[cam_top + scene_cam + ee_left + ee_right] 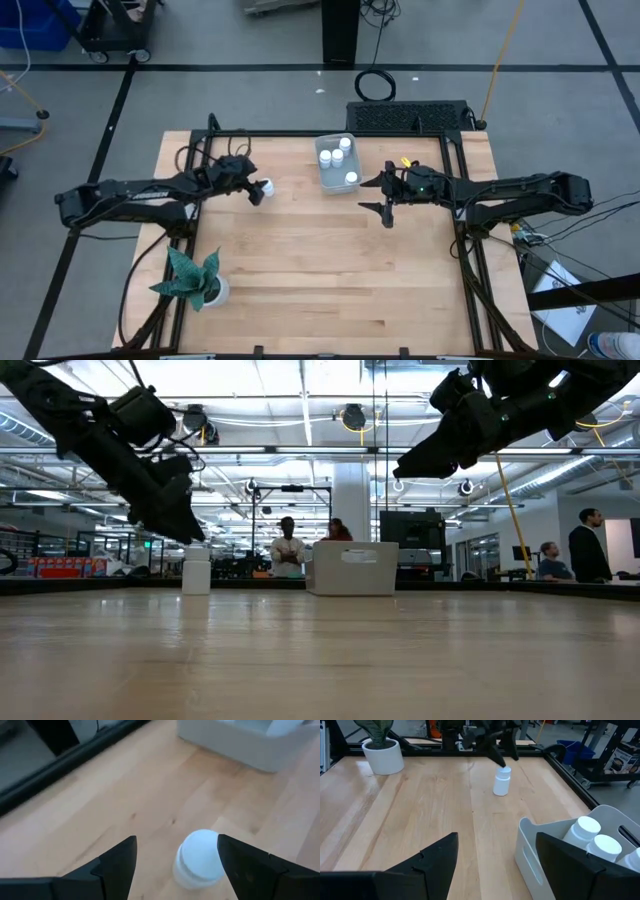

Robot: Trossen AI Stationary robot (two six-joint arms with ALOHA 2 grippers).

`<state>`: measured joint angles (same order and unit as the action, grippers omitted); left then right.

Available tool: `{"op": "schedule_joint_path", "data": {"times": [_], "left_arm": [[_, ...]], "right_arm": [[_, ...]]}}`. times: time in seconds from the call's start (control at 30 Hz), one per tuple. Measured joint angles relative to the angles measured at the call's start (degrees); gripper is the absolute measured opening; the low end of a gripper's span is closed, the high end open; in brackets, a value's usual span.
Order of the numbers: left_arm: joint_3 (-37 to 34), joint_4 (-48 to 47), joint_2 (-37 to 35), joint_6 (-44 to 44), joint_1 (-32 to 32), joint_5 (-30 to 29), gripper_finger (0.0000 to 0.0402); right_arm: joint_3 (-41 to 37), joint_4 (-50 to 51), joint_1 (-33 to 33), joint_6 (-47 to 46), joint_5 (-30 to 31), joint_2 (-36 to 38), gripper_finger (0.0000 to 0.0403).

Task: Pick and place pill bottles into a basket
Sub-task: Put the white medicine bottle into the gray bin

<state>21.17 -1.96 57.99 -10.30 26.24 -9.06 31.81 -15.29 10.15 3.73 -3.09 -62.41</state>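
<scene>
One white pill bottle [266, 188] stands upright on its base on the wooden table, left of the pale grey-blue basket [319, 165]. It also shows in the left wrist view [199, 859] and the low view [196, 575]. My left gripper [254, 189] is open just above it, with a finger on either side of the cap and closer on one side; I see no touch. Several more bottles [336, 158] stand inside the basket [535, 855]. My right gripper [386, 198] is open and empty, raised above the table to the right of the basket.
A green plant in a white pot [197, 282] stands at the table's near left. A black ridged box [410, 117] lies beyond the far edge. A dark frame borders the table. People stand in the room behind [288, 546].
</scene>
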Motion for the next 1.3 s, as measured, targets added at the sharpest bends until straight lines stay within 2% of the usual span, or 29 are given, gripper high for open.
{"op": "schedule_joint_path", "data": {"times": [0.37,0.63,0.93,1.3], "left_arm": [[0.07,4.51,5.38,-0.80,0.00,0.71,0.0283],[0.04,5.11,5.23,-0.51,-0.80,1.49,0.0283],[0.04,5.33,5.23,0.59,-0.85,-1.85,0.0283],[1.70,5.12,4.86,1.60,-2.60,-1.03,0.0283]], "right_arm": [[0.00,-0.07,0.00,0.04,0.02,0.00,0.0258],[0.00,0.12,0.00,0.04,0.02,0.00,0.0258],[0.00,0.18,0.00,0.41,0.02,0.00,0.0258],[0.00,0.50,0.00,0.17,0.02,0.00,0.0258]]}}
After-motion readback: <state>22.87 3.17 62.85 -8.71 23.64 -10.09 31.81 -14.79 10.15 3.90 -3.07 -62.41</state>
